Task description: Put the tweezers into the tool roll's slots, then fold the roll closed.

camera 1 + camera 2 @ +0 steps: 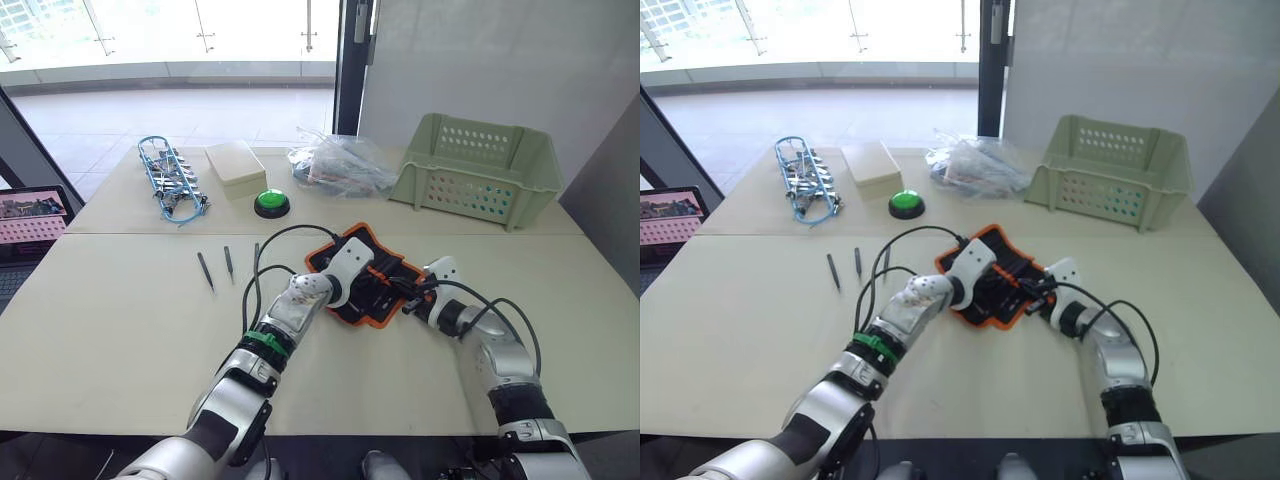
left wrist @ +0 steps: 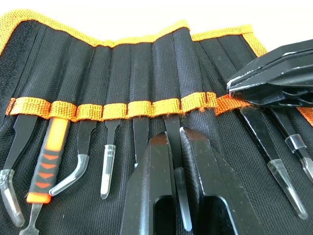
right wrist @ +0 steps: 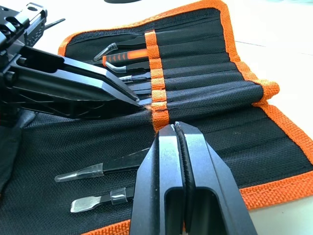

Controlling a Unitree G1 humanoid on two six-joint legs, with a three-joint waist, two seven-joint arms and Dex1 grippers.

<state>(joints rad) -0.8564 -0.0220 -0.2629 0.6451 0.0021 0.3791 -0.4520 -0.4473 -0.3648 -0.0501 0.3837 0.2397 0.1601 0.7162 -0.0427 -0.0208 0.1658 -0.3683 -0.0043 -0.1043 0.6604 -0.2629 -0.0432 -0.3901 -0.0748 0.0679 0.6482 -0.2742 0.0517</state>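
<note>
Laptop (image 1: 35, 222) at far left edge, beside the table (image 1: 110, 330). Blue wire bundle (image 1: 170, 180) on the far left of the table, beige box (image 1: 235, 168) next, then green button (image 1: 271, 203), clear plastic bag (image 1: 342, 165), and green perforated basket (image 1: 480, 168) at far right. Three loose tweezers (image 1: 205, 270) lie on the table left of centre, side by side, well apart from the tool roll (image 1: 370, 280). Tool roll lies open at table centre, inner face up, orange edging visible. Slots (image 2: 142, 110) run in a row under an orange band; several already hold capped-tip tools, one with an orange handle (image 2: 51, 152). Left gripper (image 2: 177, 142) reaches over the roll from the left, fingers nearly together, pinched on a tweezer (image 2: 172, 128) whose end sits at the orange band. Right gripper (image 3: 175, 128) comes in from the right, fingers pressed together with no gap, tips right at the orange band on the roll; cannot tell if fabric is pinched. Two more capped tools (image 3: 98, 171) lie in the roll near the right gripper.
</note>
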